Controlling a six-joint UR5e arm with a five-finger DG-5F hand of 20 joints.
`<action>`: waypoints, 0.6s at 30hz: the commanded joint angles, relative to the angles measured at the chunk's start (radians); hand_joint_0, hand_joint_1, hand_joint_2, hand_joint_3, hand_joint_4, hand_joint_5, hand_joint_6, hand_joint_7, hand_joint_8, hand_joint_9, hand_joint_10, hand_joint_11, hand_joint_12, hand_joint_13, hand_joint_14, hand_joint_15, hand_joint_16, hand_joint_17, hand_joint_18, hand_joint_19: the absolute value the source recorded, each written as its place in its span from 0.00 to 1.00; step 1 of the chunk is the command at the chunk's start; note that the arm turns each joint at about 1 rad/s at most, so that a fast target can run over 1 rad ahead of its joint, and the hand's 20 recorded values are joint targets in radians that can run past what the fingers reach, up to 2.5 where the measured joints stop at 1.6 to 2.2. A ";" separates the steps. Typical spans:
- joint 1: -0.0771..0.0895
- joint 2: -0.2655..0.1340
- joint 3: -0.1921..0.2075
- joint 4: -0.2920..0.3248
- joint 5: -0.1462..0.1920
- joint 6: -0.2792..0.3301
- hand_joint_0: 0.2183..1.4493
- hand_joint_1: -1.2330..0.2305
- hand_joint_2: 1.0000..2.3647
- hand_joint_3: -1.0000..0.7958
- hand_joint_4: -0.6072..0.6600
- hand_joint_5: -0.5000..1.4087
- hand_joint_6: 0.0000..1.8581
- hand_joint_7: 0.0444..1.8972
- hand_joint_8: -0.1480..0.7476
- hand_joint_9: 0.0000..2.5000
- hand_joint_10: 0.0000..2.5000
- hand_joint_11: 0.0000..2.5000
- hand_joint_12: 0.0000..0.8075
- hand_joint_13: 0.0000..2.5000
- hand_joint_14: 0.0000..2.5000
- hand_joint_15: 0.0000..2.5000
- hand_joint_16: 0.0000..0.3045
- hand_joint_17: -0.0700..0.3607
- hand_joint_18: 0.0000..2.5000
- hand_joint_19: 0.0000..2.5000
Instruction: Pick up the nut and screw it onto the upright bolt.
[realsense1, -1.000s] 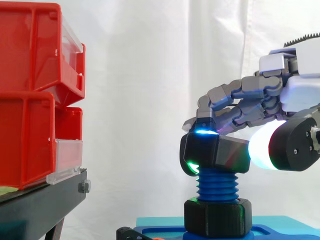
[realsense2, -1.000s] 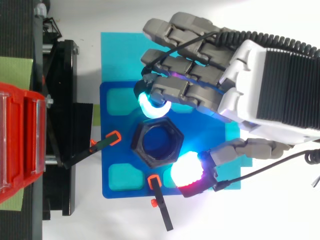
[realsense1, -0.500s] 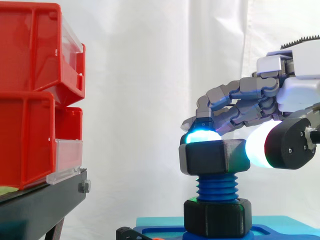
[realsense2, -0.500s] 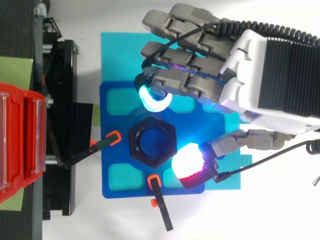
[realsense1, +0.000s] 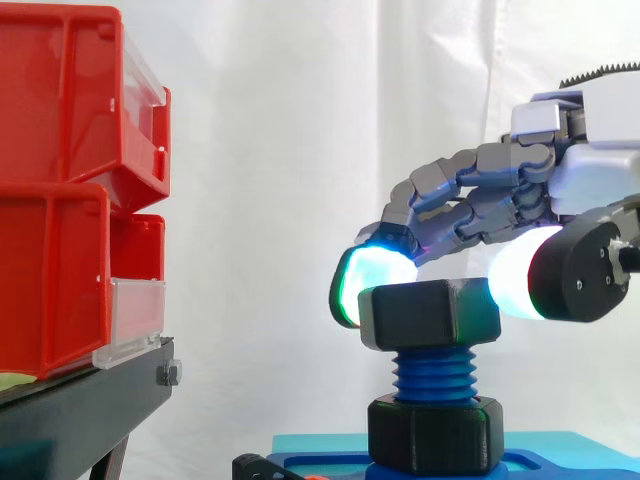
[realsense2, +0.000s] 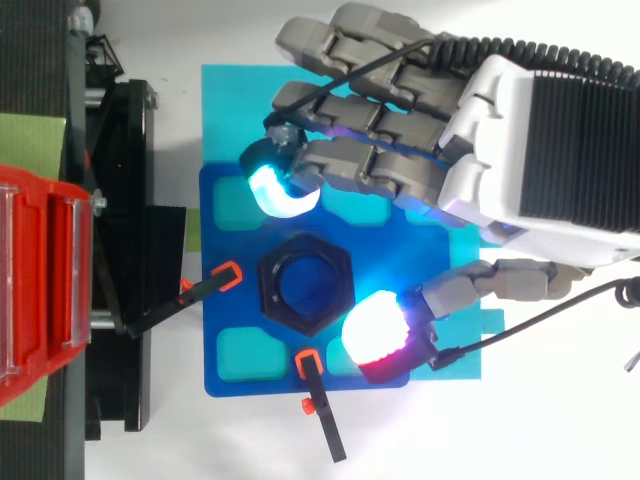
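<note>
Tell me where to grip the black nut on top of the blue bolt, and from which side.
Pinch the top nut across two opposite flat sides, coming down from above. It sits level on the upright bolt with its flats exposed all round, and the robot hand is open with its pads on either side of the nut.

Nut (realsense1: 430, 314) atop upright bolt (realsense1: 435, 372) on plate (realsense2: 225, 262), bins (realsense1: 70, 190) to L.

Robot hand (realsense2: 530, 140) finger pad (realsense2: 275, 190) now off nut (realsense1: 430, 313); nut lvl.
</note>
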 joint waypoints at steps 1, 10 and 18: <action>-0.001 0.001 0.000 0.008 -0.007 0.000 0.13 0.49 0.00 0.28 0.67 0.13 0.27 0.34 0.51 0.08 0.00 0.00 0.56 0.08 0.00 0.00 0.20 0.49 0.01 0.00; -0.001 0.001 0.000 0.040 -0.033 0.002 0.10 0.71 0.00 0.28 0.62 0.12 0.27 0.30 0.48 0.00 0.00 0.00 0.58 0.00 0.00 0.00 0.22 0.52 0.00 0.00; 0.009 -0.003 0.000 0.121 -0.061 0.000 0.15 0.90 0.00 0.28 0.58 0.12 0.27 0.30 0.44 0.00 0.00 0.00 0.54 0.00 0.00 0.00 0.21 0.49 0.00 0.00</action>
